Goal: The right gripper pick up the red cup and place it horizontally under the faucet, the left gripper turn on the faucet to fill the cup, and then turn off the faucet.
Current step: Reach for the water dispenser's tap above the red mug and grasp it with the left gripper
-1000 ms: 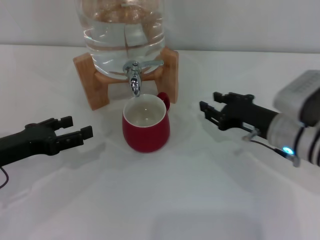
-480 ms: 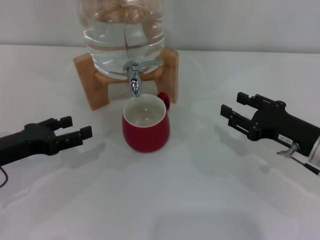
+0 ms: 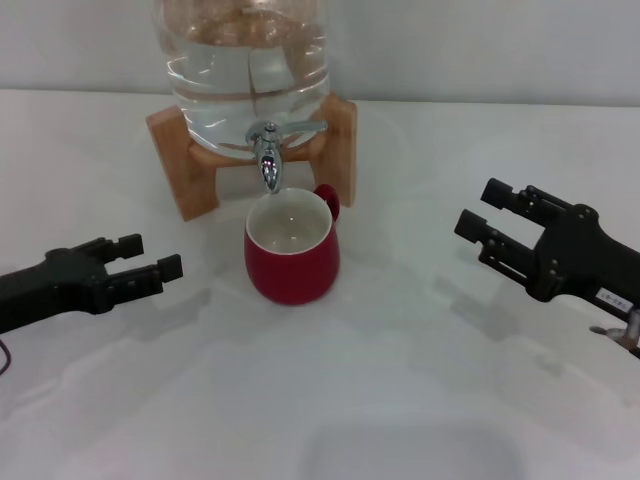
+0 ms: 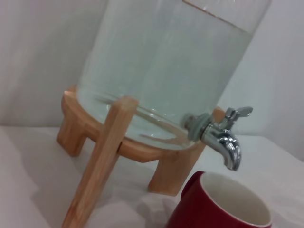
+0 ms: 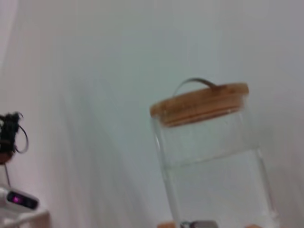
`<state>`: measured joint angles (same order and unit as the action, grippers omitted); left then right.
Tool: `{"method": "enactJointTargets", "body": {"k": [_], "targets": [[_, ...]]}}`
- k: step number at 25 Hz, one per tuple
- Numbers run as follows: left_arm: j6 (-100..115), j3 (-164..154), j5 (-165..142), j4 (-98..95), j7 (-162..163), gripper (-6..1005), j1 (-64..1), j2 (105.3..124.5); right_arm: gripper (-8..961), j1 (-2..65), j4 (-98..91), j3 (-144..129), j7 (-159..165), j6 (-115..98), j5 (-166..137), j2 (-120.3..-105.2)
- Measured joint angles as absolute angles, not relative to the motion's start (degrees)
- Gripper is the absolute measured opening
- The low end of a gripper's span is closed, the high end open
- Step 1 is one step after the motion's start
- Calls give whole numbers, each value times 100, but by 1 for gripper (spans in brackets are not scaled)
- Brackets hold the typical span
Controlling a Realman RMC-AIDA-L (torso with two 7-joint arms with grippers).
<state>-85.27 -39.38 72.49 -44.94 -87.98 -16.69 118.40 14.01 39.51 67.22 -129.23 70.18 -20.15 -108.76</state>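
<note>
The red cup (image 3: pixel 292 250) stands upright on the white table, right under the spout of the chrome faucet (image 3: pixel 270 150). The faucet is fitted to a big clear water jug (image 3: pixel 247 70) on a wooden stand. No water runs from the spout. The cup (image 4: pixel 218 206) and the faucet (image 4: pixel 223 137) also show in the left wrist view. My right gripper (image 3: pixel 488 218) is open and empty, well to the right of the cup. My left gripper (image 3: pixel 150 257) is open and empty, above the table to the left of the cup.
The wooden stand (image 3: pixel 185 165) holds the jug at the back of the table. The jug's wooden lid (image 5: pixel 199 104) shows in the right wrist view. A white wall runs behind the table.
My right gripper has drawn back to the right and toward me, away from the cup. The cup, the faucet and my left gripper have not moved.
</note>
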Motion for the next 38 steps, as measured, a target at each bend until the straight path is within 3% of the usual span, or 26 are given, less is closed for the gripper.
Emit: {"method": "enactJointTargets", "body": {"k": [9, 21, 31, 38], "targets": [[-9353, -3967, 6859, -5811, -7700, 887, -1608, 11839, 563, 1519, 3778, 6703, -12481, 7029, -2068, -10930], [-10682, -4504, 5687, -8624, -5905, 887, -2143, 11860, 561, 1658, 3577, 6717, -12245, 7025, -2161, -11066], [-10788, -4578, 5102, -9191, -5371, 887, -3039, 11699, 560, 1686, 3515, 6743, -12315, 7027, -2272, -11082], [-10461, -4873, 4409, -9115, -5332, 887, -3536, 11773, 560, 1705, 3498, 6789, -12321, 7021, -2391, -11112]]}}
